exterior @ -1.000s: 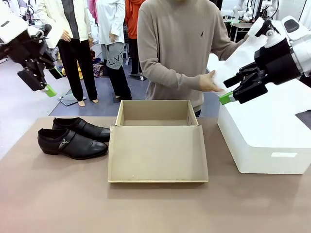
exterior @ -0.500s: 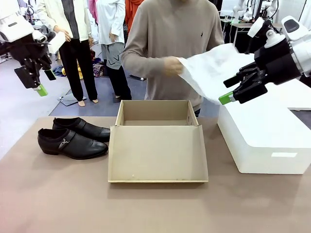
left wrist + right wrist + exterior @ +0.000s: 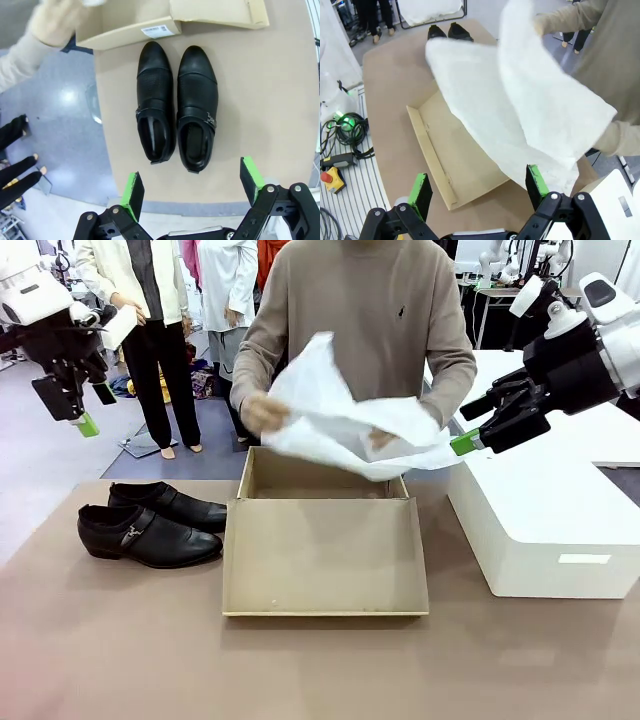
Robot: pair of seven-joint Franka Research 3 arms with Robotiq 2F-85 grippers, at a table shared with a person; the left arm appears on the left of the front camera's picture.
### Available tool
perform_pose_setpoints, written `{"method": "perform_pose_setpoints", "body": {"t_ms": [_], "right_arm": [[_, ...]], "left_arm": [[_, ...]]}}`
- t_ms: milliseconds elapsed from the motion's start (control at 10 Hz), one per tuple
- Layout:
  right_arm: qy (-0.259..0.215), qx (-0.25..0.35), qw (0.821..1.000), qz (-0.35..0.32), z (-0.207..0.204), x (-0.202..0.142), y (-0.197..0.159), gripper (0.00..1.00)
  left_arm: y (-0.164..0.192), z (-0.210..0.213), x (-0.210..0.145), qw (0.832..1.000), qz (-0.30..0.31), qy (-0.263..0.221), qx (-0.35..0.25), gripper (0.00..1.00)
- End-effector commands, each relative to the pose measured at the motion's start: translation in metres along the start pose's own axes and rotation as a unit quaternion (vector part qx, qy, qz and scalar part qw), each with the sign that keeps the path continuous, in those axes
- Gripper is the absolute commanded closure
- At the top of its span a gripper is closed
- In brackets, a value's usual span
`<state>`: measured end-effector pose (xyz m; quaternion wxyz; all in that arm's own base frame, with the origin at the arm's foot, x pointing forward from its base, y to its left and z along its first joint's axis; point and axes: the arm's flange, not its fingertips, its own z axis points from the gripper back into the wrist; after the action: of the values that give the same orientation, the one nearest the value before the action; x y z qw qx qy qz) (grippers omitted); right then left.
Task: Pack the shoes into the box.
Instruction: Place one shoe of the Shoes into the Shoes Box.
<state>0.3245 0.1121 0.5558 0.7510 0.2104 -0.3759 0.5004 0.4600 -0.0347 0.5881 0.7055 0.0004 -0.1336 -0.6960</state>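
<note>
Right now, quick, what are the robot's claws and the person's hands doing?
Left claw: open, holding nothing.
Right claw: open, holding nothing.
Person's hands: both holding a crumpled white tissue paper sheet over the tan cardboard box.

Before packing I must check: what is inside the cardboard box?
Bare inner walls of the box show. White paper held by the person hangs over it, hiding much inside; the shoes lie outside.
</note>
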Motion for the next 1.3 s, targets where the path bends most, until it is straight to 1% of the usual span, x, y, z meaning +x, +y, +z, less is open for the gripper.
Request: {"method": "perform_pose_setpoints", "body": {"t_ms": [0, 100, 300, 500, 600, 800, 1200], "right_arm": [[-0.010, 0.005, 1.000, 0.010, -0.001, 0.000, -0.004, 0.00], [-0.010, 0.005, 1.000, 0.010, -0.001, 0.000, -0.004, 0.00], [-0.010, 0.005, 1.000, 0.010, -0.001, 0.000, -0.004, 0.00], [-0.010, 0.005, 1.000, 0.010, -0.001, 0.000, -0.004, 0.00], [-0.010, 0.005, 1.000, 0.010, -0.001, 0.000, -0.004, 0.00], [-0.010, 0.005, 1.000, 0.010, -0.001, 0.000, -0.004, 0.00], [-0.010, 0.005, 1.000, 0.010, -0.001, 0.000, -0.004, 0.00]], "left_arm": [[0.000, 0.000, 0.000, 1.000, 0.000, 0.000, 0.000, 0.00], [0.010, -0.005, 0.000, 1.000, -0.006, 0.007, -0.012, 0.00], [0.032, -0.014, -0.003, 0.999, -0.019, 0.027, -0.007, 0.00], [0.051, -0.028, -0.011, 0.999, -0.010, 0.043, -0.011, 0.00], [0.059, -0.039, -0.015, 0.999, -0.012, 0.048, -0.001, 0.00], [0.073, -0.064, -0.020, 0.999, -0.014, 0.043, -0.001, 0.00], [0.087, -0.104, -0.031, 0.998, -0.009, 0.042, -0.038, 0.00]]}}
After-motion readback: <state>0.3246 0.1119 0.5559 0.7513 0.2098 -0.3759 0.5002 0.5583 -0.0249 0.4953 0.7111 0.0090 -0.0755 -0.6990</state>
